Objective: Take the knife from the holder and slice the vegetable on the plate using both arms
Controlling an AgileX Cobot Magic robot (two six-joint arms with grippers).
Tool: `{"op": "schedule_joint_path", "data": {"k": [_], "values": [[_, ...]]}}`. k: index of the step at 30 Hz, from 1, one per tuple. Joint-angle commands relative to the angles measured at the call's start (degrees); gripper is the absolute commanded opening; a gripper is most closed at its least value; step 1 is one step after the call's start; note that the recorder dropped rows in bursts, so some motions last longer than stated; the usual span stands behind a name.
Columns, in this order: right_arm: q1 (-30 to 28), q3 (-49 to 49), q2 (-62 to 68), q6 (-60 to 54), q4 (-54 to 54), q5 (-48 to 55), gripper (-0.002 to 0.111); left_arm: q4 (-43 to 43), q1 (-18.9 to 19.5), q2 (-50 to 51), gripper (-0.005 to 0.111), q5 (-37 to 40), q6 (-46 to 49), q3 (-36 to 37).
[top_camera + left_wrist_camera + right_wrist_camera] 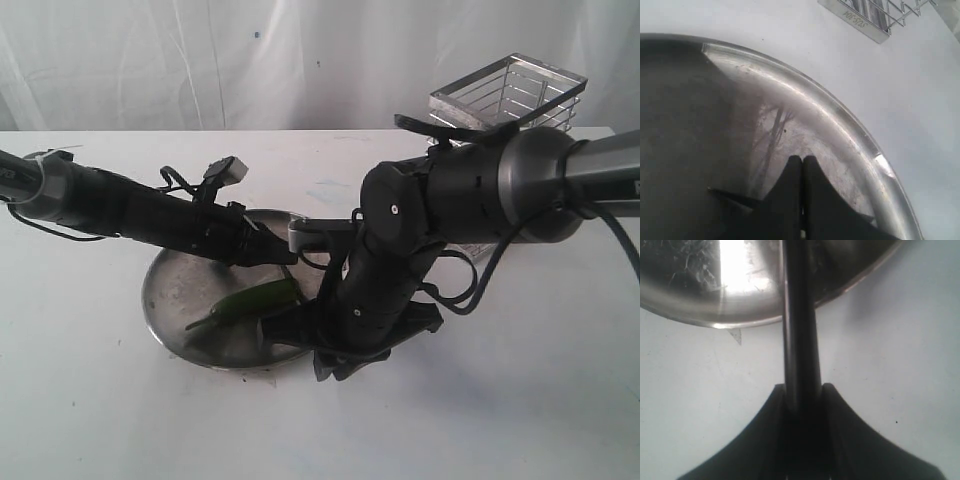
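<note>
The vegetable (247, 303), a small green chili, lies on the round steel plate (165, 290). My right gripper (802, 386) is shut on the black handle of the knife (800, 315), which reaches across the plate's rim (740, 320). In the exterior view this gripper (305, 322) sits low at the plate's near right edge, close to the vegetable. My left gripper (802, 159) is shut with nothing in it and hovers just above the plate's surface (840, 115); in the exterior view it (283, 257) is over the plate's far side, behind the vegetable. Neither wrist view shows the vegetable.
The wire-mesh holder (510, 95) stands at the back right of the white table (100, 400), and its corner (875, 15) shows in the left wrist view. A white curtain hangs behind the table. The right arm's bulky elbow (480, 190) hangs above the table, in front of the holder.
</note>
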Motion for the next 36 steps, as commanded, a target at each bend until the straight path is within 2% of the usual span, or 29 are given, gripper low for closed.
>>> {"op": "schedule_joint_path", "data": {"k": [1,14,24,31,36], "values": [[0.24,-0.16,0.85,0.21,0.07,-0.22,0.000,5.13,-0.01,0.60,0.000,-2.56,-0.92,0.53],[0.24,-0.16,3.65,0.46,0.45,0.25,0.000,8.42,-0.01,0.60,0.000,-2.69,-3.52,0.53],[0.24,-0.16,3.65,-0.04,0.45,7.31,0.000,9.21,-0.01,3.18,0.000,-1.01,-4.64,0.53],[0.24,-0.16,3.65,-0.22,0.45,8.71,0.000,8.33,-0.01,3.45,0.000,-1.27,-4.75,0.53],[0.24,-0.16,4.00,-6.24,2.69,12.82,0.000,8.37,-0.01,3.45,0.000,-0.61,-4.75,0.53]]}}
